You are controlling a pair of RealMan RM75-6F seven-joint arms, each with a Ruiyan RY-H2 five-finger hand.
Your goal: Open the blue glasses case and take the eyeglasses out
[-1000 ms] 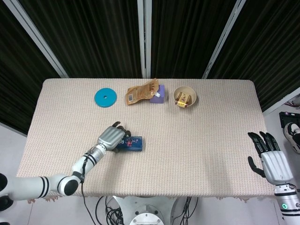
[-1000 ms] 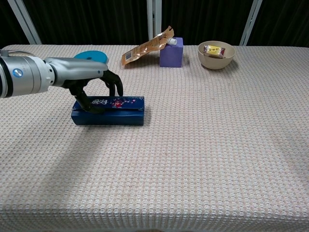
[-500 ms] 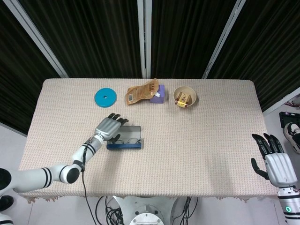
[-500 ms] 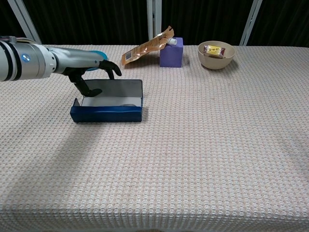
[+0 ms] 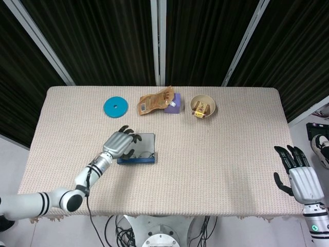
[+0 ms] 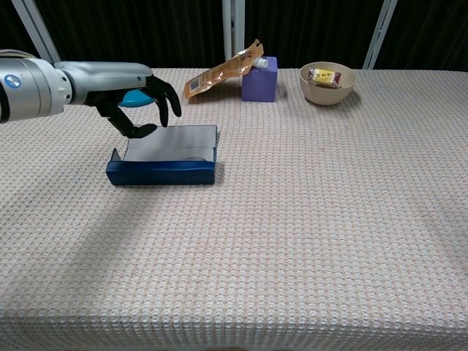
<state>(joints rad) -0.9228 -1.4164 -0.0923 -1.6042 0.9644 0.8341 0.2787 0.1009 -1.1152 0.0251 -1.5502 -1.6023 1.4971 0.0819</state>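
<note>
Blue glasses case (image 6: 162,165) lies open on the counter (image 6: 307,219), toward its left edge. Left hand (image 6: 139,102) hovers over the raised lid, fingers spread, holding nothing. Right hand (image 5: 299,175) is spread past the right edge.

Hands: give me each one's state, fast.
Left hand: open, holding nothing, above the open blue glasses case.
Right hand: open, empty, at the table edge.

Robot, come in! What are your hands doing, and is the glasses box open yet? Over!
Left hand open, over blue glasses case. Case lid up, eyeglasses inside. Right hand open, idle at table edge.
</note>
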